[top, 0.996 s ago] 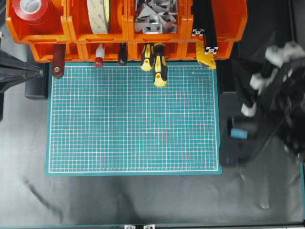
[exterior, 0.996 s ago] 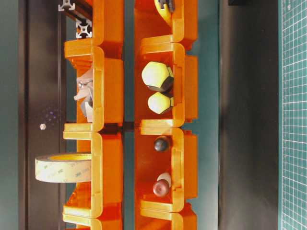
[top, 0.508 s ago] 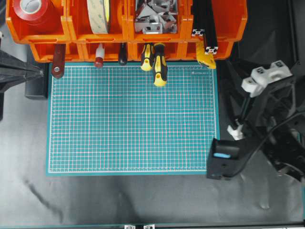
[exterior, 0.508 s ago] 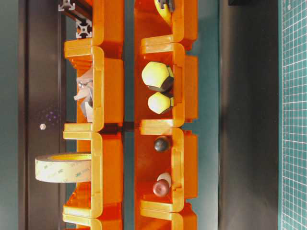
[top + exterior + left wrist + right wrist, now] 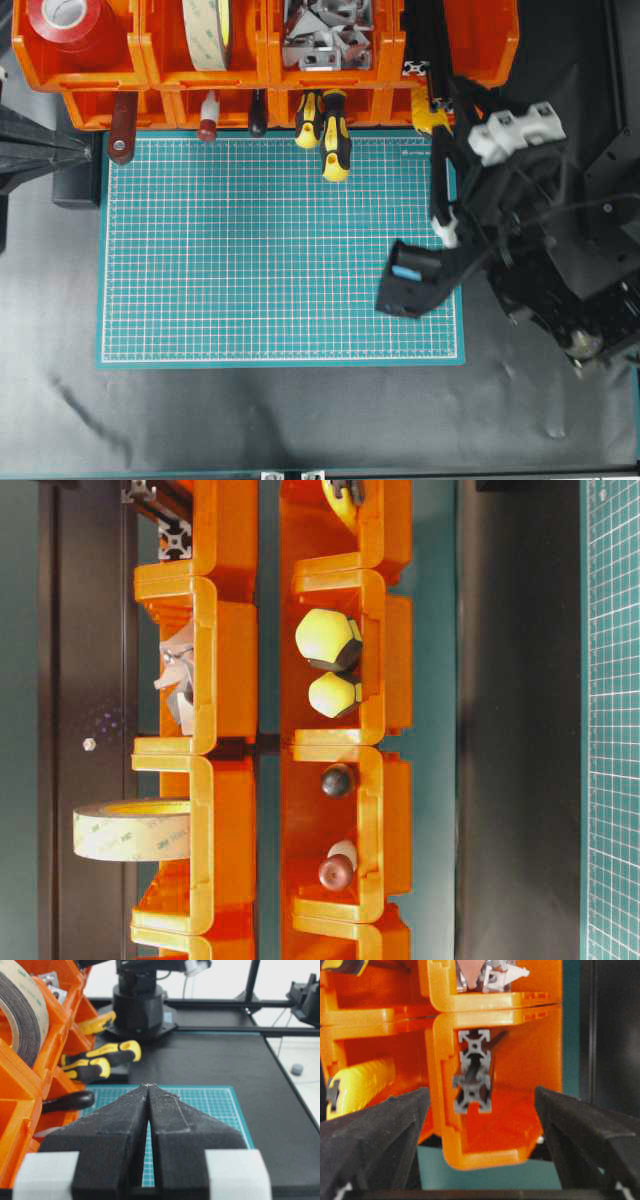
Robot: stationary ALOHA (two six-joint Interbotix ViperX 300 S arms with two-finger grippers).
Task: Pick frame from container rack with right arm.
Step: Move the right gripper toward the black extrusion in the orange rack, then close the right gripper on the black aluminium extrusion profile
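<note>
Overhead view: container rack (image 5: 260, 55) across the top edge, orange bins in two tiers, above a green cutting mat (image 5: 250, 260). Right arm (image 5: 520, 230) reaching in from the right, its gripper end close to the rack's rightmost bins. Frame (image 5: 425, 40) lying in the upper right bin, black bars running back into it, square ends at the bin's front lip. Yellow-and-black screwdrivers (image 5: 328, 130) hanging from a lower bin further left. Risk here: arm body crowding the rack corner, so a bump against the bin seems possible.

Table-level view: rack seen turned on its side. Slotted ends of the frame (image 5: 172, 538) just visible at the top left, inside the bin. No arm in sight.

Left wrist view: left gripper (image 5: 149, 1089) with fingers pressed together, empty, hovering just off the mat's left edge, well apart from the frame.

Right wrist view: right gripper (image 5: 477, 1110) spread wide, empty, one black finger (image 5: 375, 1125) at each side. Frame (image 5: 474, 1071) straight ahead between them, two slotted ends stacked, not yet touched. Risks, as a judgement: fingers striking the orange bin wall beside the bars; closing on both bars at once; a thin bar slipping or dragging its neighbour out.
</note>
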